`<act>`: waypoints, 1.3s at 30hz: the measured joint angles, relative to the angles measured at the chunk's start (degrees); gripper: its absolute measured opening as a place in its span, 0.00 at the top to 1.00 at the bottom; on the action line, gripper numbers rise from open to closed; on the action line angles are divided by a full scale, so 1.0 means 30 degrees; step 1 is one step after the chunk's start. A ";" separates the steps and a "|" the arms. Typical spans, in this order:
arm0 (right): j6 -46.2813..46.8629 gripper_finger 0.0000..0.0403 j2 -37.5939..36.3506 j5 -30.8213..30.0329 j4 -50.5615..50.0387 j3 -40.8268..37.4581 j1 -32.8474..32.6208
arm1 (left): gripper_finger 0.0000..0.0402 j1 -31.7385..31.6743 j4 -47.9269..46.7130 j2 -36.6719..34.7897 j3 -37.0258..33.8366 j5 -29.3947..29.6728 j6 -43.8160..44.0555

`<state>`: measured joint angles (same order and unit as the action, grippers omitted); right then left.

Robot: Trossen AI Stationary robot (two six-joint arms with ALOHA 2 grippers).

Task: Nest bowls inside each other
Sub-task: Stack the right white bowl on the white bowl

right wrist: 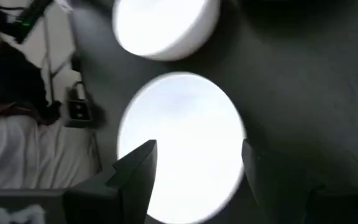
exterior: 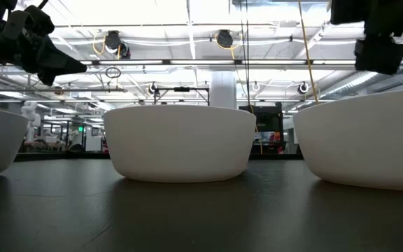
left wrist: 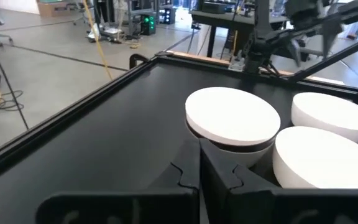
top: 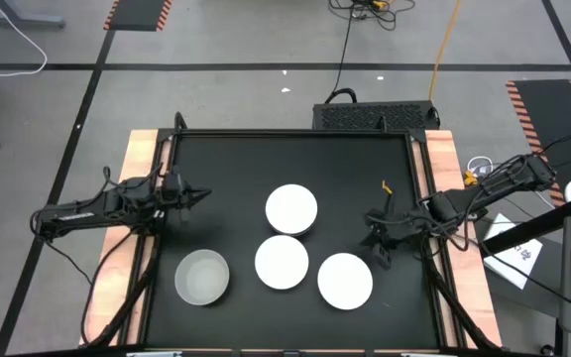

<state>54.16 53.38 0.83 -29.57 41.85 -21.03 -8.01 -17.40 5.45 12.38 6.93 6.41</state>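
A white bowl [top: 291,208] sits in another white bowl [left wrist: 241,146] at the table's middle. Nearer stand a third white bowl [top: 282,262], a fourth [top: 345,281] to its right, and a pale grey bowl [top: 202,277] to the left, each on its base. My right gripper [top: 377,243] is open and hovers just beyond the fourth white bowl [right wrist: 179,143], its fingers on either side of the bowl in the wrist view and raised above it [exterior: 376,42]. My left gripper [top: 198,195] is shut and held high at the table's left [exterior: 47,59].
The black table top [top: 226,169] has a raised frame [top: 295,133] around it, with wooden strips at the left and right sides. Bare room lies along the far half of the table and at the far left. Cables and a black box [top: 375,116] lie on the floor beyond.
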 joint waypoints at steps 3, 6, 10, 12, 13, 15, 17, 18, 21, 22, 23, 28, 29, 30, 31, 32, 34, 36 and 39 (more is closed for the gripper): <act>0.0543 0.43 0.0322 0.0403 -0.0167 0.0000 0.0019 | 0.98 0.0007 0.0212 0.0000 0.0000 -0.0670 -0.0071; 0.0790 0.43 0.0951 0.0928 0.0364 0.0000 0.0031 | 0.95 0.0007 0.0347 0.0000 0.0007 -0.1171 -0.0114; 0.1695 0.43 0.2194 0.1861 0.0375 0.0000 0.0287 | 0.93 0.0000 0.0339 0.0000 0.0007 -0.1322 -0.0216; 0.1998 0.43 0.2889 0.2284 0.0161 0.0000 0.0403 | 0.94 0.0001 0.0340 0.0000 0.0007 -0.1324 -0.0253; 0.2051 0.43 0.3250 0.2493 0.0068 0.0000 0.0430 | 0.94 0.0001 0.0339 0.0000 0.0007 -0.1330 -0.0255; 0.2090 0.43 0.3858 0.3107 0.0104 0.0000 0.0535 | 0.96 0.0000 0.0339 0.0000 0.0007 -0.1349 -0.0351; 0.2247 0.43 0.4350 0.3318 -0.0105 0.0000 0.0626 | 0.98 0.0005 0.0339 0.0000 0.0007 -0.1558 -0.0426; 0.2297 0.43 0.4589 0.3320 -0.0283 0.0000 0.0645 | 0.98 0.0005 0.0344 0.0000 0.0007 -0.1684 -0.0447; 0.2252 0.43 0.5153 0.3387 -0.0340 0.0000 0.0685 | 0.99 0.0000 0.0392 0.0000 0.0007 -0.2087 -0.0552; 0.2297 0.43 0.5272 0.3533 -0.0355 0.0000 0.0743 | 0.99 0.0001 0.0399 0.0000 0.0007 -0.2153 -0.0560; 0.2408 0.43 0.5401 0.3726 -0.0355 0.0000 0.0787 | 0.99 0.0000 0.0405 0.0000 0.0007 -0.2160 -0.0566; 0.2729 0.43 0.6047 0.3755 -0.0746 0.0000 0.0900 | 0.94 0.0004 0.0405 0.0000 0.0007 -0.2160 -0.0607; 0.2736 0.43 0.6187 0.3771 -0.0725 0.0000 0.0900 | 0.94 0.0003 0.0405 0.0000 0.0007 -0.2160 -0.0624; 0.2736 0.43 0.6311 0.3806 -0.0683 0.0000 0.0900 | 0.93 0.0005 0.0405 0.0000 0.0007 -0.2158 -0.0627; 0.2770 0.43 0.6415 0.3880 -0.0683 0.0000 0.0934 | 0.93 0.0000 0.0405 0.0000 0.0007 -0.2160 -0.0626; 0.2835 0.43 0.6531 0.4068 -0.0668 0.0000 0.0987 | 0.93 0.0007 0.0405 0.0000 0.0007 -0.2161 -0.0653; 0.2940 0.43 0.6809 0.4305 -0.0661 0.0000 0.1046 | 0.94 0.0000 0.0405 0.0000 0.0007 -0.2312 -0.0748; 0.2948 0.43 0.7126 0.4318 -0.0654 0.0000 0.1056 | 0.95 0.0004 0.0419 0.0000 0.0007 -0.2345 -0.0809; 0.2955 0.43 0.7585 0.4828 -0.0654 0.0000 0.1246 | 0.98 0.0000 0.0423 0.0000 0.0007 -0.2371 -0.0974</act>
<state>63.02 76.13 15.32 -31.53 41.85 -17.29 -8.01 -16.13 5.45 12.40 -0.19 3.49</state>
